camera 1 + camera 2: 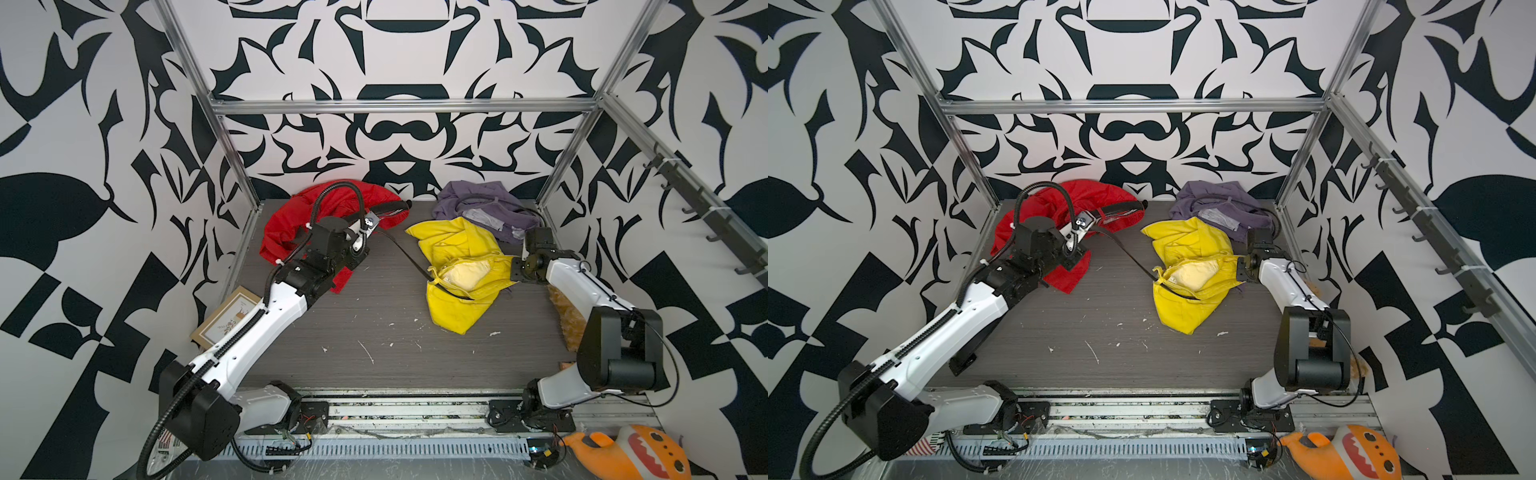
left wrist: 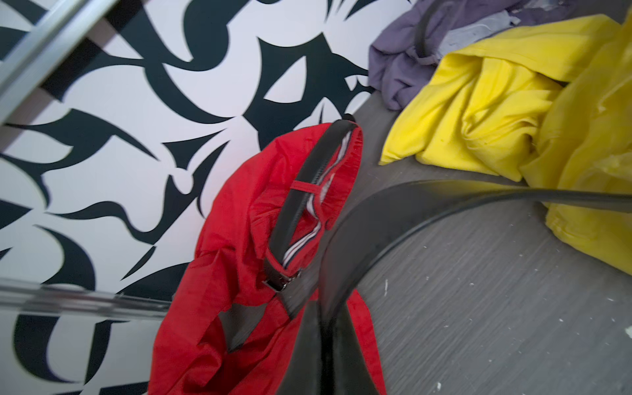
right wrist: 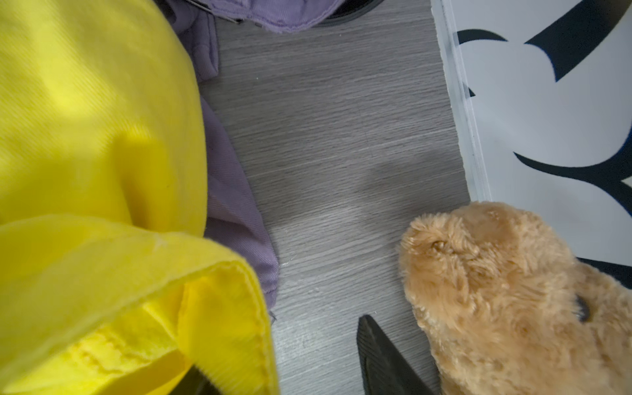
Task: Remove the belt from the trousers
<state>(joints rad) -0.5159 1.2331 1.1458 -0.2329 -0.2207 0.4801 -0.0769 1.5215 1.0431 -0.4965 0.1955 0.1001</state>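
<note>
the left gripper [image 2: 323, 342] is clamped on the belt [image 2: 427, 195], a black strap pinched between its dark fingers [image 2: 301, 369] in the left wrist view. from that grip the belt runs in a slight curve across the grey table [image 1: 374, 345] to the yellow trousers [image 1: 457, 245], which lie crumpled right of the middle in both top views. it goes in at the open waist and shows again as a dark line along the near side of the waistband, so part of it is threaded through the trousers. the right gripper [image 3: 280, 345] sits at the right edge of the yellow trousers with its jaws apart. one finger [image 3: 379, 359] shows bare above the table, and the other is mostly hidden under a yellow hem. whether that finger presses on the cloth cannot be told. a tan teddy bear [image 3: 496, 290] lies just beside the bare finger, against the right wall. behind the left gripper, red trousers [image 1: 291, 232] are heaped at the back left of the table, with a second belt [image 2: 321, 154] in their loops and buckled. purple clothes [image 1: 478, 203] are bunched at the back right, touching the far side of the yellow trousers. a picture frame [image 1: 226, 320] lies under the left arm at the table's left edge, and an orange toy [image 1: 623, 453] lies off the table at the front right.
</note>
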